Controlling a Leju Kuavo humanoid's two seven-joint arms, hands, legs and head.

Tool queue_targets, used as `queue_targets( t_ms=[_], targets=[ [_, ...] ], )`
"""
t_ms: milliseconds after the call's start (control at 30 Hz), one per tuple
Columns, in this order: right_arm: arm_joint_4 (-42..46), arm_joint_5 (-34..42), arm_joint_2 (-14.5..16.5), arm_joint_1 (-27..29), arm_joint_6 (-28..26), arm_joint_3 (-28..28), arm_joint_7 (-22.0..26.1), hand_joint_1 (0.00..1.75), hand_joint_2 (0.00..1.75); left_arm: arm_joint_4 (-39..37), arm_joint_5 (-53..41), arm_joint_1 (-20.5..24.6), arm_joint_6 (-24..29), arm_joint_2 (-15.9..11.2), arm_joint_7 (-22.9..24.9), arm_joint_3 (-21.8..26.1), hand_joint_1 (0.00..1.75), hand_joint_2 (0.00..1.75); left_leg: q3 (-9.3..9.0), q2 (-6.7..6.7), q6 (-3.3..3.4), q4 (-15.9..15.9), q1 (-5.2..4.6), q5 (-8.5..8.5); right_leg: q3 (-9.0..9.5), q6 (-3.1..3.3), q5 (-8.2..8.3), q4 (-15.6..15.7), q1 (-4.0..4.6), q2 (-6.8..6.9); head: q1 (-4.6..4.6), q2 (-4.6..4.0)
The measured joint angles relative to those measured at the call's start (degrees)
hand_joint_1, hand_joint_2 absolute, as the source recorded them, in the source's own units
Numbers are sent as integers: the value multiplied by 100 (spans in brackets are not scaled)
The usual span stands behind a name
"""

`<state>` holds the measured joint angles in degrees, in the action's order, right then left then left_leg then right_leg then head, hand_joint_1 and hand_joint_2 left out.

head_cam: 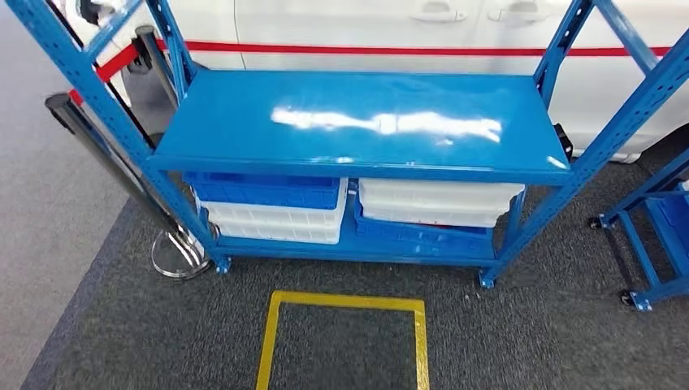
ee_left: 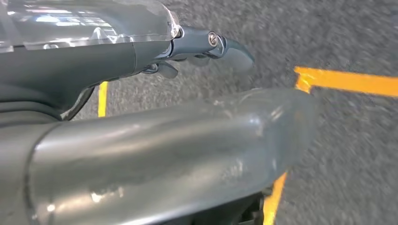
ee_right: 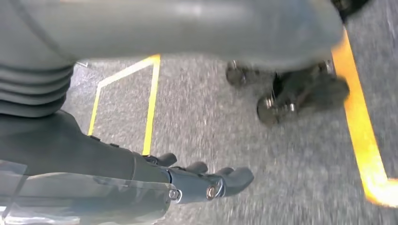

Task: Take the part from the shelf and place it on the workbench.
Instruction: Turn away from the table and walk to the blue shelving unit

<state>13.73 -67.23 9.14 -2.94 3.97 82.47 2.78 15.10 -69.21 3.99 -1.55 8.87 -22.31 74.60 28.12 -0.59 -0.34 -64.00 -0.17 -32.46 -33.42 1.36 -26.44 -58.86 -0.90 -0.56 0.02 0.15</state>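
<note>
The blue shelf (head_cam: 357, 122) is being faced; no part can be made out on it. Both the left hand (ee_left: 206, 47) and right hand (ee_right: 202, 180) are hanging empty, fingers extended. Locating the part is judged next.

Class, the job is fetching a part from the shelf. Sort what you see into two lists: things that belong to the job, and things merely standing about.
Belongs to the job:
blue shelf
blue and white bins on its lower level
left hand
right hand

Just standing about:
yellow floor marking
white car
barrier post
blue cart
</note>
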Motion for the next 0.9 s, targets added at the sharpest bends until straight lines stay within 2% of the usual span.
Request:
queue_targets(
  t_ms=[33, 67, 100, 133, 167, 200, 233, 267, 300, 333, 367, 400, 433, 500, 533, 567, 600, 633, 667, 700, 733, 767, 800, 833, 900],
  targets=[
    [1, 9, -1, -8, -32, 7, -4, 0, 87, 0, -1, 3, 1, 1, 1, 2, 0, 0, 216, 10, -32, -355, 20, -119, 39, 18, -25, 16, -2, -15, -7, 0],
    [2, 18, -1, -15, -44, 16, 6, 0, 131, 0, -1, 0, 2, 1, 2, 6, 0, 0, 451, 12, -64, -693, 42, -278, 74, 29, -55, 25, -4, -34, -16, 1],
    [2, 22, 0, -19, -46, 25, 20, 0, 131, 0, -1, -7, 5, 3, 4, 11, 0, 0, 646, 11, -89, -919, 65, -413, 113, 29, -90, 28, -5, -67, -13, 1],
    [2, 20, 1, -20, -50, 30, 35, 0, 87, 0, -1, -18, 9, 4, 7, 16, 0, 0, 767, 12, -107, -980, 84, -461, 163, 21, -132, 28, -8, -106, -15, 1],
    [2, 16, 2, -18, -53, 33, 45, 0, 44, 0, -1, -28, 13, 6, 10, 20, 0, 0, 804, 17, -118, -860, 99, -373, 221, 7, -173, 26, -13, -158, -15, 1],
    [2, 20, 5, -17, -52, 36, 57, 0, 44, 0, -1, -35, 15, 7, 11, 22, 0, 0, 763, 45, -127, -579, 113, -145, 285, -13, -215, 26, -20, -212, -14, 0],
    [2, 33, 8, -18, -48, 42, 70, 0, 87, 0, -2, -47, 18, 7, 13, 25, 0, 0, 686, 129, -134, -203, 126, 175, 335, -37, -254, 28, -28, -259, -16, 0],
    [1, 47, 11, -31, -44, 49, 85, 0, 87, 0, -3, -60, 18, 7, 13, 30, 0, 0, 629, 209, -127, 117, 130, 393, 376, -62, -288, 21, -34, -299, -22, 0],
    [1, 59, 15, -48, -41, 55, 97, 0, 87, 0, -8, -68, 20, 7, 15, 37, 0, 0, 590, 276, -106, 335, 125, 541, 394, -94, -319, 16, -36, -337, -33, 0],
    [1, 63, 18, -59, -48, 60, 102, 0, 44, 0, -14, -74, 24, 7, 18, 45, 0, 0, 576, 320, -69, 436, 115, 608, 397, -132, -346, 13, -39, -370, -45, 0],
    [1, 60, 22, -66, -59, 61, 103, 0, 0, 0, -22, -73, 27, 7, 22, 52, 0, 0, 577, 306, -24, 434, 98, 579, 406, -170, -367, 18, -38, -398, -54, 0],
    [2, 53, 27, -64, -72, 61, 99, 0, 0, 0, -30, -67, 33, 8, 27, 56, 0, 0, 552, 290, 25, 450, 102, 618, 416, -210, -390, 28, -36, -411, -60, 1],
    [2, 42, 30, -58, -85, 61, 94, 0, 0, 0, -36, -64, 40, 10, 29, 58, 0, 0, 519, 273, 70, 480, 109, 648, 426, -238, -421, 7, -36, -358, -57, 1],
    [1, 14, 32, -65, -94, 61, 89, 0, 0, 0, -47, -61, 54, 13, 31, 63, 0, 0, 455, 222, 165, 550, 122, 654, 277, -270, -616, -326, -24, -163, -42, 1],
    [1, 3, 32, -73, -95, 61, 89, 0, 0, 0, -52, -63, 61, 14, 32, 67, 0, 0, 432, 189, 200, 562, 108, 637, 84, -277, -774, -668, -21, -64, -34, 0],
    [1, -2, 32, -81, -95, 61, 89, 0, 0, 0, -57, -65, 66, 14, 33, 72, 0, 0, 416, 160, 228, 565, 94, 614, -156, -283, -930, -1063, -18, -18, -28, 0],
    [1, -5, 32, -86, -95, 61, 89, 0, 0, 0, -60, -67, 70, 14, 35, 78, 0, 0, 396, 134, 242, 565, 77, 591, -374, -288, -1015, -1393, -19, -4, -26, 0],
    [1, -5, 32, -87, -95, 61, 89, 0, 0, 0, -62, -68, 72, 14, 36, 82, 0, 0, 368, 116, 250, 564, 62, 564, -521, -288, -995, -1566, -20, 1, -27, 0],
    [2, -5, 32, -82, -95, 62, 89, 0, 0, 0, -66, -68, 73, 14, 37, 85, 0, 0, 331, 106, 253, 563, 49, 536, -554, -278, -850, -1518, -18, 4, -26, 0],
    [2, -6, 32, -76, -95, 62, 89, 0, 0, 0, -73, -67, 78, 14, 36, 87, 0, 0, 282, 104, 248, 563, 36, 505, -478, -258, -613, -1256, -14, 9, -25, 0],
    [2, -6, 32, -72, -98, 63, 87, 0, 0, 0, -82, -67, 85, 15, 34, 89, 0, 0, 229, 103, 239, 563, 26, 470, -328, -227, -352, -853, -3, 18, -24, 1],
    [2, -8, 32, -69, -104, 63, 83, 0, 0, 0, -92, -67, 92, 20, 30, 89, 0, 0, 191, 99, 220, 565, 10, 434, -171, -192, -172, -486, 18, 32, -27, 1],
    [2, -11, 32, -75, -110, 63, 79, 0, 0, 0, -100, -64, 99, 24, 25, 90, 0, 0, 167, 96, 193, 563, -1, 399, -53, -164, -66, -211, 38, 41, -32, 1],
    [1, -15, 32, -83, -117, 62, 75, 0, 0, 0, -106, -59, 102, 28, 17, 90, 0, 0, 154, 90, 166, 564, -5, 373, 9, -144, -40, -66, 57, 45, -38, 1],
    [1, -22, 33, -92, -123, 61, 72, 0, 0, 1, -118, -43, 104, 31, 6, 91, 0, 0, 133, 82, 104, 585, 1, 346, 39, -110, -66, -18, 74, 31, -44, 0]
  ],
)
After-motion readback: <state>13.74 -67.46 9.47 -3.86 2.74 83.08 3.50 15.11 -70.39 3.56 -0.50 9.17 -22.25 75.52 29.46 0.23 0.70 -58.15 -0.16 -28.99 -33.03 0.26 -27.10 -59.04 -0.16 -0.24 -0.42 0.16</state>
